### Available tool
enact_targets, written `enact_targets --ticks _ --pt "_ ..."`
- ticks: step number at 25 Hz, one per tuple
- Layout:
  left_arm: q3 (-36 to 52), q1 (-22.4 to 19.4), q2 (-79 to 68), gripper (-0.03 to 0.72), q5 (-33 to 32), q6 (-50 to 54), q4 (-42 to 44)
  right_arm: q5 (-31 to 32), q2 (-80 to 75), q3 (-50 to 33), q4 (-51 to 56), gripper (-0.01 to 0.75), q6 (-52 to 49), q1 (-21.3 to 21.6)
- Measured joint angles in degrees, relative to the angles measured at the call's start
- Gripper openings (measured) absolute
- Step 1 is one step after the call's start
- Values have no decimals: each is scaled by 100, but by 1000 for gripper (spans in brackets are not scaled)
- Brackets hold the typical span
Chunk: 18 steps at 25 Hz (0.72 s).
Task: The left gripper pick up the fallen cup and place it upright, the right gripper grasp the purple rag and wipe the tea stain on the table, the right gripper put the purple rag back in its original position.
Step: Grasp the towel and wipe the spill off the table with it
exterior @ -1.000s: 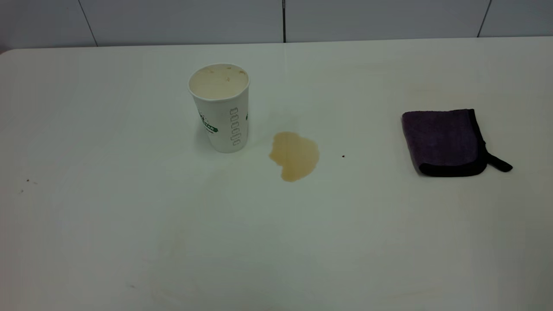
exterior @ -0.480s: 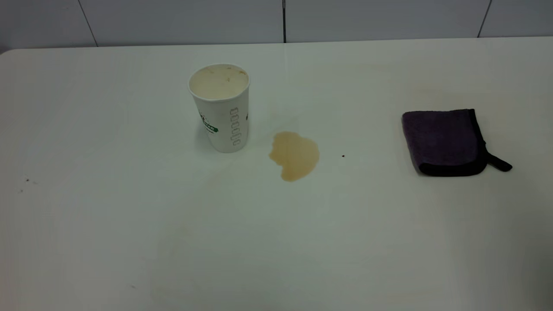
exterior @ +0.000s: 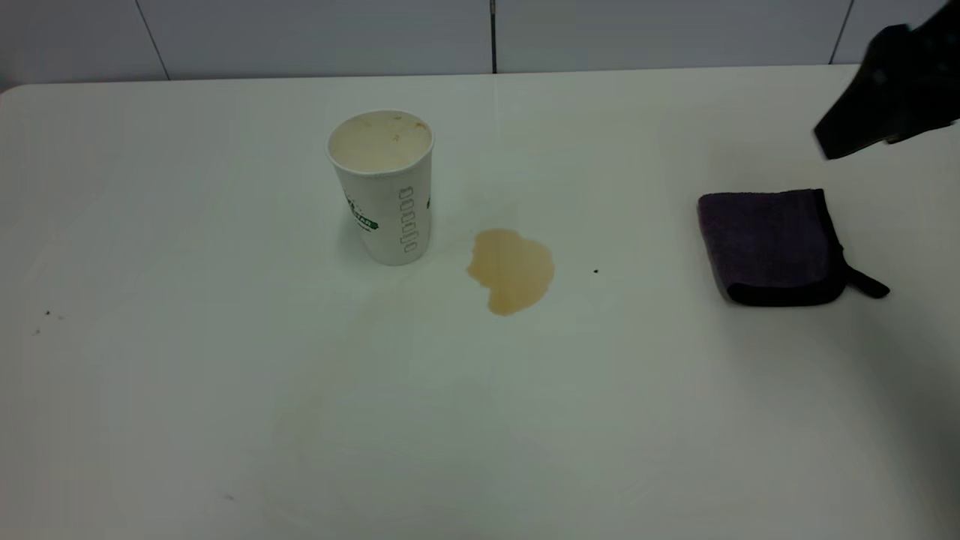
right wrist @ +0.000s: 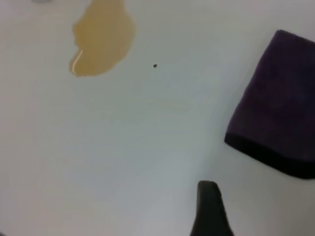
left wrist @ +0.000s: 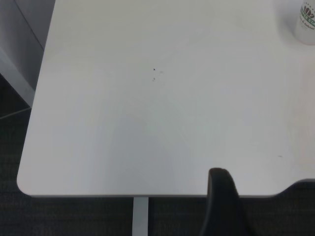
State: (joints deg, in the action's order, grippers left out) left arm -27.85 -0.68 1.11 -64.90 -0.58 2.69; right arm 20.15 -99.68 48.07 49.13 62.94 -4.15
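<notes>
The white paper cup (exterior: 386, 191) with green print stands upright on the white table (exterior: 225, 375), left of a tan tea stain (exterior: 511, 268). The cup's base also shows in the left wrist view (left wrist: 307, 22). The purple rag (exterior: 769, 244) lies folded at the right, clear of the stain; it also shows in the right wrist view (right wrist: 278, 118). My right gripper (exterior: 844, 139) hangs above the table just behind the rag, apart from it. One dark finger (right wrist: 209, 201) shows, nothing beside it, jaws open and empty. My left gripper shows one finger (left wrist: 221, 196) over the table's near left edge, open, far from the cup.
A small dark speck (exterior: 596, 271) lies between the stain and the rag. Faint specks (exterior: 46, 313) mark the table's left side. A grey panelled wall (exterior: 487, 34) stands behind the table. The table's rounded corner (left wrist: 24, 184) and dark floor show in the left wrist view.
My right gripper has come into the exterior view at the upper right, behind the rag. The cup, stain and rag have not moved.
</notes>
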Motion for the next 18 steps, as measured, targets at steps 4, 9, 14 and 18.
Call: enact_targets --ticks 4,9,14,18 --pt "0 0 0 489 0 0 0 -333 -1172 861 -133 566 -10 -221" --pt "0 0 0 489 0 0 0 -347 -2412 1942 -665 566 -401 -221" --pt "0 0 0 489 0 -2 0 -107 -3372 2792 -1759 566 -1127 -233" --pt "0 0 0 489 0 -2 0 -71 -3695 3162 -3131 566 -2176 -241"
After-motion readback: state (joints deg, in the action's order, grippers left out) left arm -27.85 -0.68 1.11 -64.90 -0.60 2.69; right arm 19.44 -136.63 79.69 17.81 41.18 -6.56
